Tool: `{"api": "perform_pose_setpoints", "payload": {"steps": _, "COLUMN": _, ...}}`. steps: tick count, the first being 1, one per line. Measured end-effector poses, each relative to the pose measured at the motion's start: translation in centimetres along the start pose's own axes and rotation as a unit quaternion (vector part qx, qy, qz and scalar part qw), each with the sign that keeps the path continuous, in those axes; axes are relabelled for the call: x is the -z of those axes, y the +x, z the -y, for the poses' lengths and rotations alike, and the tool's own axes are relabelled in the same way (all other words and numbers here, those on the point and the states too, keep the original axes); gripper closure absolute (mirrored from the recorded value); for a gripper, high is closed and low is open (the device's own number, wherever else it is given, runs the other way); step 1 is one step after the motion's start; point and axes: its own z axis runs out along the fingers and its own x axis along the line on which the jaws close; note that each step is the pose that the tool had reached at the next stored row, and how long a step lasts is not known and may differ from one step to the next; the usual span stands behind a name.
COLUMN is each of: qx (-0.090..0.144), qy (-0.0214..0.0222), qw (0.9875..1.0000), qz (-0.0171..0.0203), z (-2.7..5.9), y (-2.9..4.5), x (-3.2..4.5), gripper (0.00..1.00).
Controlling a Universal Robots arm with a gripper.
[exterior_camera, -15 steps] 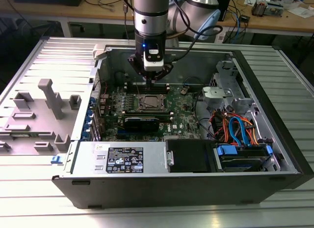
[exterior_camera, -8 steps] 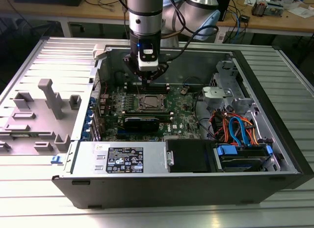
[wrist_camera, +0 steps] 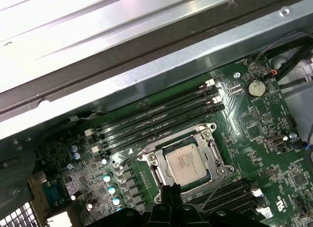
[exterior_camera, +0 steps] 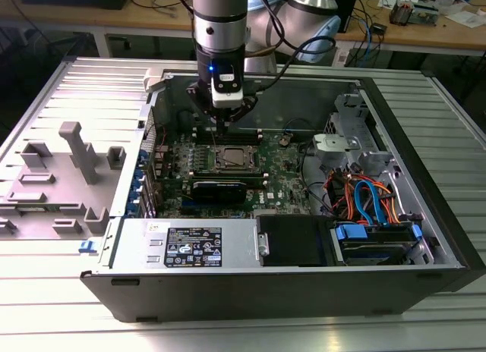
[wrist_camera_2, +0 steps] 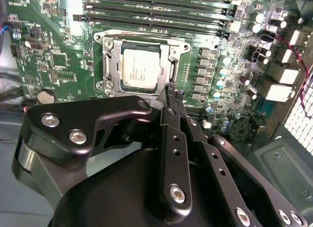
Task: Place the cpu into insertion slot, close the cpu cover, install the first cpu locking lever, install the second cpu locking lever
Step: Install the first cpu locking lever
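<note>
The cpu (wrist_camera_2: 141,66) lies flat in the insertion slot (wrist_camera_2: 105,38) on the green board, its silver-grey top facing up. The cpu cover (wrist_camera_2: 110,65) rests down around it as a silver frame. In the first wrist view the cpu (wrist_camera: 186,161) shows inside the cover (wrist_camera: 215,148), and a thin wire lever (wrist_camera: 146,147) runs along the side toward the memory slots. My gripper (wrist_camera_2: 172,90) hangs just above the socket's edge, its black fingertips together and nothing between them. In the exterior view the gripper (exterior_camera: 220,128) stands over the cpu (exterior_camera: 234,158).
Long black memory slots (wrist_camera: 156,114) flank the socket. The open case holds a power-supply box (exterior_camera: 190,246) at the front and orange and blue cables (exterior_camera: 364,196) at the exterior view's right. Grey fixtures (exterior_camera: 72,162) stand on the table outside the case.
</note>
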Motion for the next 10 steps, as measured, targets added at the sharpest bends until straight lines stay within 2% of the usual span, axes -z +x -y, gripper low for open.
{"api": "perform_pose_setpoints", "payload": {"steps": 3, "qx": 0.027, "qy": -0.0012, "qw": 0.9996, "qz": 0.0, "z": 0.0, "y": 0.01, "x": 0.0, "gripper": 0.89}}
{"api": "perform_pose_setpoints", "payload": {"steps": 7, "qx": 0.055, "qy": -0.0029, "qw": 0.9985, "qz": -0.0001, "z": 0.04, "y": 0.09, "x": -0.01, "gripper": 0.89}}
{"api": "perform_pose_setpoints", "payload": {"steps": 10, "qx": 0.065, "qy": -0.0033, "qw": 0.9979, "qz": -0.0001, "z": 0.28, "y": 0.71, "x": 0.0, "gripper": 0.89}}
